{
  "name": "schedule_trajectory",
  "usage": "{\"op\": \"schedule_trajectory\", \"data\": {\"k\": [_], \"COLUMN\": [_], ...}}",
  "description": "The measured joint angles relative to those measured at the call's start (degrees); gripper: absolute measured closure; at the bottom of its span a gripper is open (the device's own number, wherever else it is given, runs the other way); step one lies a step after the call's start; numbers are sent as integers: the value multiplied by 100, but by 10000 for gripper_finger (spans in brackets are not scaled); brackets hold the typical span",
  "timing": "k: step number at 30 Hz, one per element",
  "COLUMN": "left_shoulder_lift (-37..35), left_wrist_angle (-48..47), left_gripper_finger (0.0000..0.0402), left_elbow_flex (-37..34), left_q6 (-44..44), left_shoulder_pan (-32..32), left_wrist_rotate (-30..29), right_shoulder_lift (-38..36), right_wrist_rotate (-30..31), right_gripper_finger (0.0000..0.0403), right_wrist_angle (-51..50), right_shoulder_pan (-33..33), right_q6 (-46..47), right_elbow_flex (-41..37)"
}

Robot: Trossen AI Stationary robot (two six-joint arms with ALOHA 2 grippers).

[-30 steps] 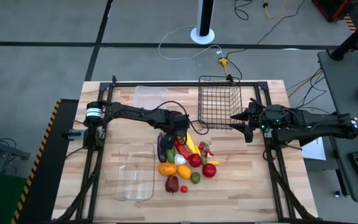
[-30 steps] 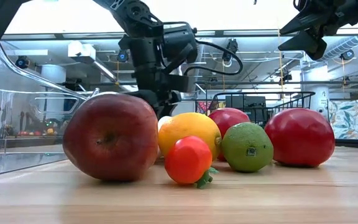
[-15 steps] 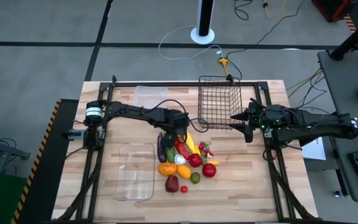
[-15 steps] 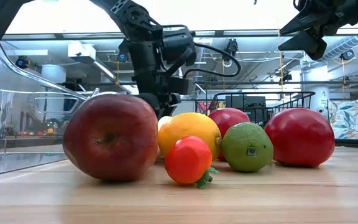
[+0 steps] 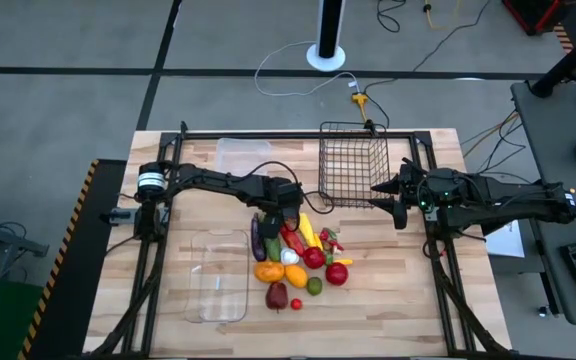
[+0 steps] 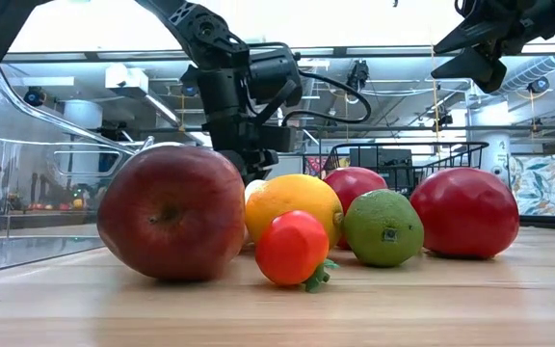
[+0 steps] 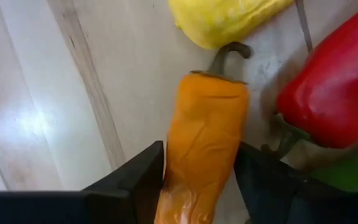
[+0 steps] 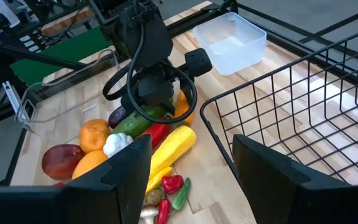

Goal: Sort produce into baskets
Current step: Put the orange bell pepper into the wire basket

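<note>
With the left tool (image 7: 197,171) narrowing on the orange pepper (image 7: 201,143) at the pile's basket-side edge, just beside the red pepper (image 7: 334,93) and yellow one (image 7: 222,18), a skewed pinch could squirt it sideways or drag a neighbour along.

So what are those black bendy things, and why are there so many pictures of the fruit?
They are two robot arms, each ending in two fingers. One camera looks down from above, one sits at table height, and one rides on each wrist. A pile of toy produce lies on the wooden table, near a black wire basket, a small clear tub and a long clear tray. The left gripper reaches down into the pile with its fingers on either side of an orange pepper. The right gripper waits, open, beside the basket, holding nothing.
</note>
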Motion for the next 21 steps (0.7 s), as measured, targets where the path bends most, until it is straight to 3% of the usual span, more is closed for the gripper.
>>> {"op": "schedule_trajectory", "data": {"k": [8,21], "left_shoulder_lift": [0,-138], "left_wrist_angle": [15,-643], "left_gripper_finger": [301,308], "left_elbow_flex": [-7,455], "left_q6": [-11,-332], "left_shoulder_pan": [0,-2], "left_wrist_rotate": [-4,-13], "right_shoulder_lift": [0,0], "right_wrist_rotate": [0,0], "right_gripper_finger": [186,186], "right_wrist_angle": [0,0], "right_shoulder_pan": [0,0], "right_q6": [-20,-44], "right_elbow_flex": [0,0]}}
